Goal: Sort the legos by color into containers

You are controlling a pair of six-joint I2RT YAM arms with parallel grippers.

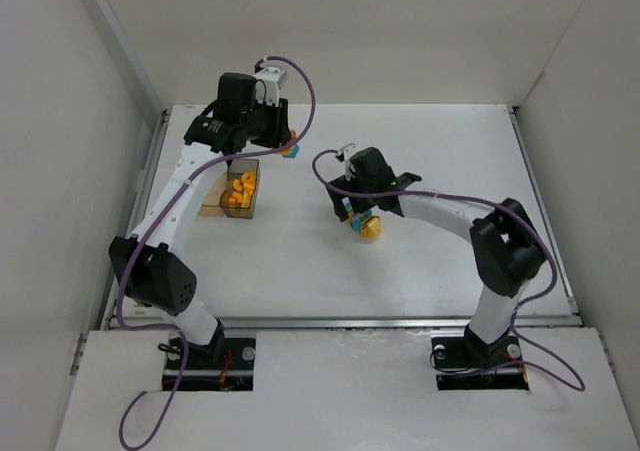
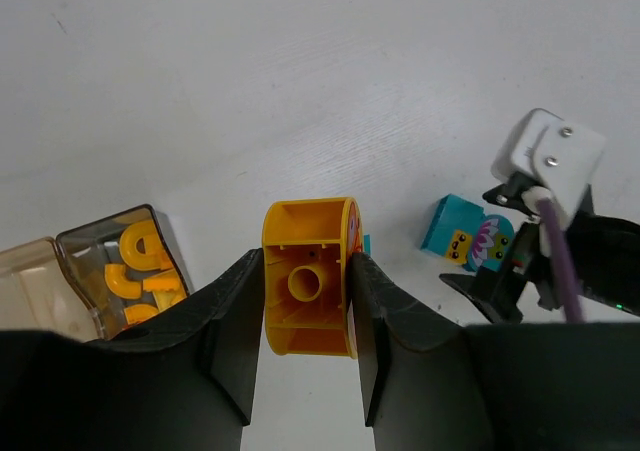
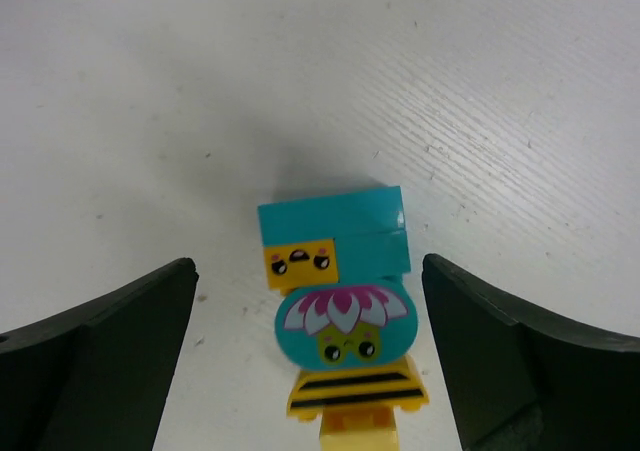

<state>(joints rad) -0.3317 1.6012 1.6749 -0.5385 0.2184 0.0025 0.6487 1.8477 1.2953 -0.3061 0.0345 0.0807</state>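
My left gripper is shut on a yellow-orange brick, hollow underside facing the camera, held above the table just right of the containers. The smoky dark container holds several orange curved legos; the tan-clear container joins it on the left. In the top view the left gripper hangs beyond the containers. My right gripper is open, its jaws standing wide on either side of a stack of cyan and yellow printed legos lying on the table without touching it; the same stack shows mid-table.
White walls enclose the table on the left, back and right. The right arm's wrist and purple cable sit close to the right of the left gripper. A metal rail runs along the table's near edge.
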